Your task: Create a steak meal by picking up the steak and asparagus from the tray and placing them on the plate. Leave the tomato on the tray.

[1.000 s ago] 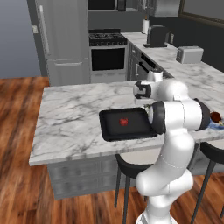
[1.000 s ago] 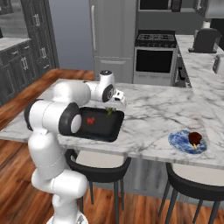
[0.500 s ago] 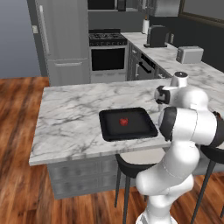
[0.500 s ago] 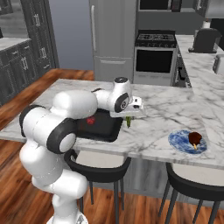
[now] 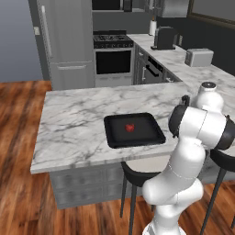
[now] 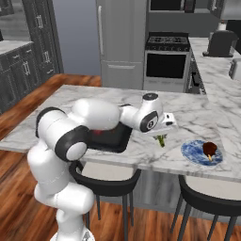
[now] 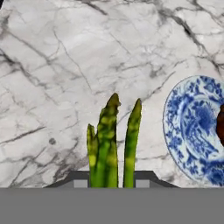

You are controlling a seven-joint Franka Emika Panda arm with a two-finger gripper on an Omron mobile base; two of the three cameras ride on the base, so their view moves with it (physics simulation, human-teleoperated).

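My gripper point(image 6: 162, 135) is shut on the asparagus point(image 6: 161, 140), a bunch of short green stalks hanging over the marble counter between tray and plate. In the hand view the asparagus point(image 7: 110, 144) rises between my gripper's point(image 7: 111, 182) dark fingertips. The blue and white plate point(image 7: 188, 118) lies just to its right. The dark steak point(image 6: 210, 148) rests on the plate point(image 6: 193, 151). In the hand view the steak point(image 7: 221, 124) shows as a sliver at the right edge. The black tray point(image 5: 137, 138) holds the red tomato point(image 5: 130, 127); my arm covers most of the tray point(image 6: 115, 141) in the right base view.
Dark stools point(image 6: 106, 181) stand under the counter's near edge point(image 5: 82, 160). A toaster point(image 5: 198, 57) and a coffee machine point(image 5: 164, 38) sit on the far side counter, with the stove point(image 5: 113, 55) and fridge point(image 5: 69, 41) behind.
The arm has swung right from above the tray, carrying the asparagus out over bare counter toward the plate. Tray, tomato, plate and steak have stayed put.
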